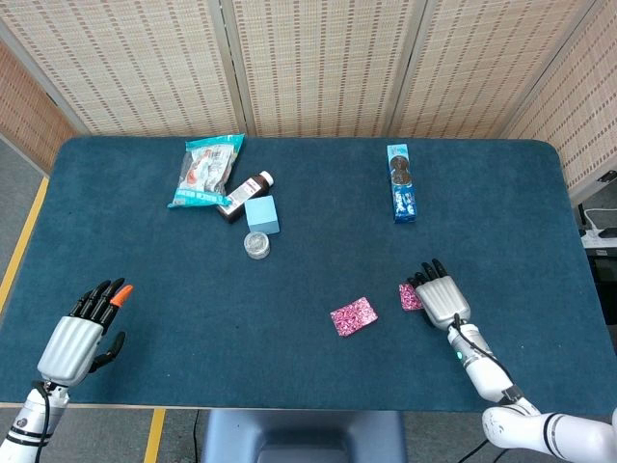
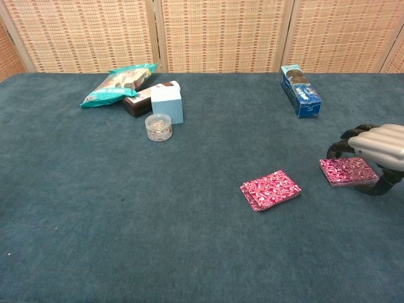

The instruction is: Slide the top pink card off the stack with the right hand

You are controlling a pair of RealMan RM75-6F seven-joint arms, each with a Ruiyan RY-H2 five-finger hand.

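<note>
A small pile of pink patterned cards lies at the table's right, also seen from the head view as the pink pile. My right hand hovers over its right half, palm down. The fingertips curl down at the pile's far left edge, and the thumb sits at its near right corner. The cards lie flat on the cloth, and I cannot tell if the hand presses them. A second pink pile lies apart, further left. My left hand hovers open at the near left edge.
At the back left sit a teal snack bag, a brown bottle, a light blue box and a small round jar. A blue biscuit box lies at the back right. The blue cloth stretches well to the right of my right hand.
</note>
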